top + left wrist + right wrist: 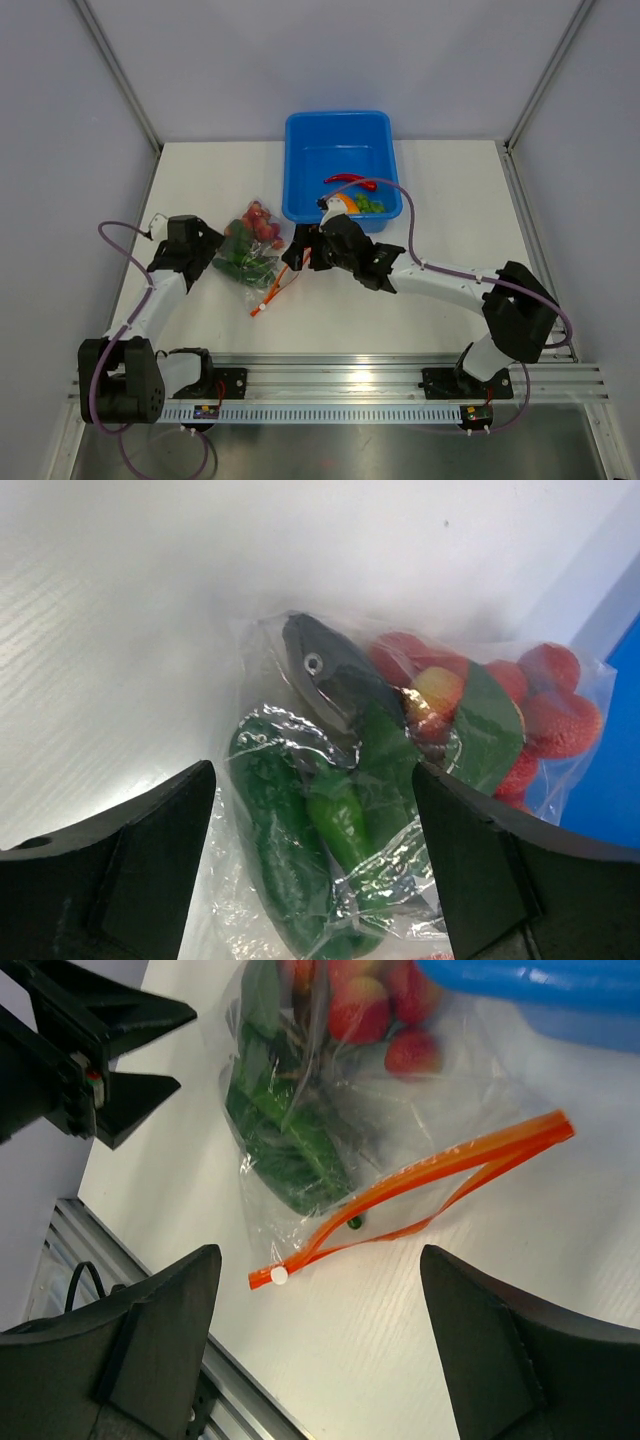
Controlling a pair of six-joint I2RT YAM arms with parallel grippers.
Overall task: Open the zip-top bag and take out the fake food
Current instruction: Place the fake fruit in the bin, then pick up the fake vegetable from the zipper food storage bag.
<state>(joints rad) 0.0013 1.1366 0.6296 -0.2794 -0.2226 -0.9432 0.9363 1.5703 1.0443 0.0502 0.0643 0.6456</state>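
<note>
The zip-top bag lies on the table left of the blue tub, its orange zip strip parted along its length. Inside it are green vegetables, a silvery fish and a cluster of red and yellow balls. A red chili and an orange-yellow pepper lie in the blue tub. My left gripper is open, above the table just left of the bag. My right gripper is open and empty, well above the table near the zip strip.
The tub stands at the back centre, touching the bag's right side. A green piece lies in the tub. An aluminium rail runs along the near edge. Grey walls close in the table.
</note>
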